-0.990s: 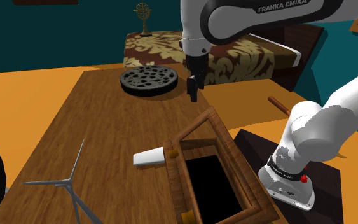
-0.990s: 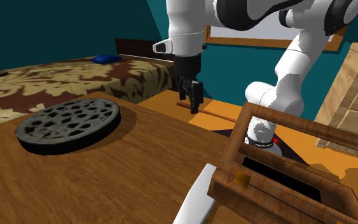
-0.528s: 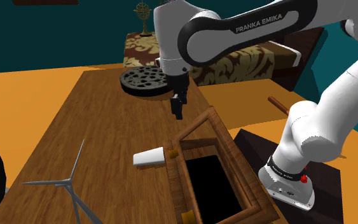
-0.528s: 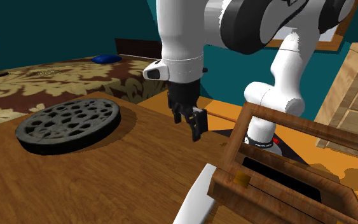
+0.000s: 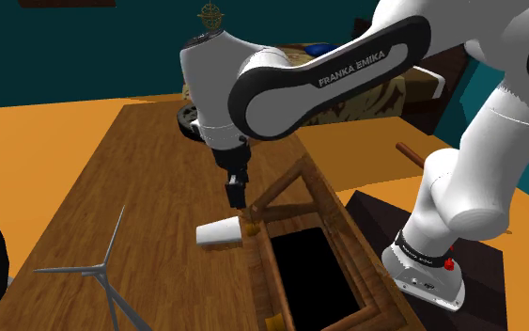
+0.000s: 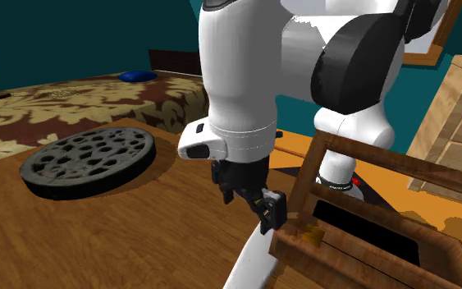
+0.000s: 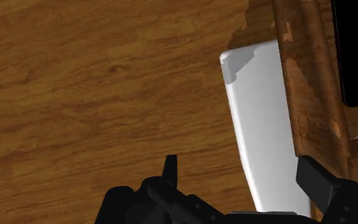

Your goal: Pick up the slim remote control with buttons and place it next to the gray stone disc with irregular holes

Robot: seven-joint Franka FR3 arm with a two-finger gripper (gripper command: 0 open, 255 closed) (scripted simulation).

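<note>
The remote (image 5: 220,232) is a plain white slim slab lying flat on the wooden table (image 5: 149,179), one end against a wooden frame (image 5: 300,202). My gripper (image 5: 238,192) hangs just above that end, open and holding nothing. In the wrist view the remote (image 7: 263,127) runs between the spread fingers, closer to one fingertip (image 7: 316,179), untouched. The second exterior view has the gripper (image 6: 268,212) over the remote (image 6: 253,261). The dark grey disc with holes (image 6: 88,160) lies at the table's far end; my arm covers most of the disc (image 5: 185,120) in the shoulder view.
The open wooden frame (image 6: 368,242) with a black inside sits right beside the remote. A grey wind-turbine model (image 5: 102,273) stands at the shoulder view's lower left. A patterned bed (image 6: 73,107) lies beyond the table. Bare wood stretches around the disc.
The arm has swung from beside the disc toward the near end of the table and lowered over the remote. The fingers stayed open. Nothing else moved.
</note>
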